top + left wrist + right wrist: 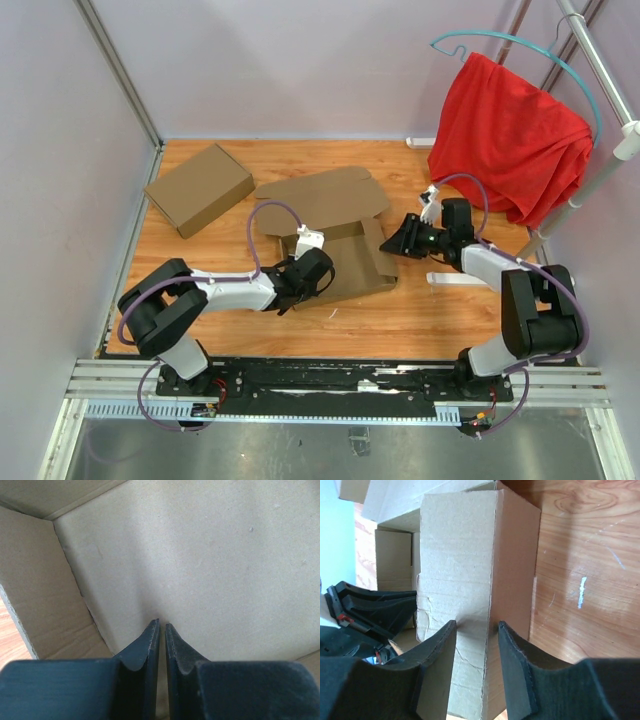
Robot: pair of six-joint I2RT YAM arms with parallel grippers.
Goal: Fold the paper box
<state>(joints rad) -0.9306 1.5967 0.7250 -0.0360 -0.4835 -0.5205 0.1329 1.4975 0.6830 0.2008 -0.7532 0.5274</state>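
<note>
The paper box sits mid-desk, half formed: floor down, walls coming up, and the lid flap lying flat behind it. Inside it, the left gripper has its 2 fingers pinched to a narrow slit with nothing between them, tips down on the box floor close to the crease with one raised wall. It looks like a pin to hold the sheet.

At the right side wall, the right gripper is about half spread and straddles the wall's folded top edge. I cannot tell whether it is truly clamped.

The step looks like folding that side wall over. To do it well, keep the left tips pressing so the base doesn't skate on the desk, and roll the wall inward along its crease, squarely, without twisting.

A finished box waits at the back left.
</note>
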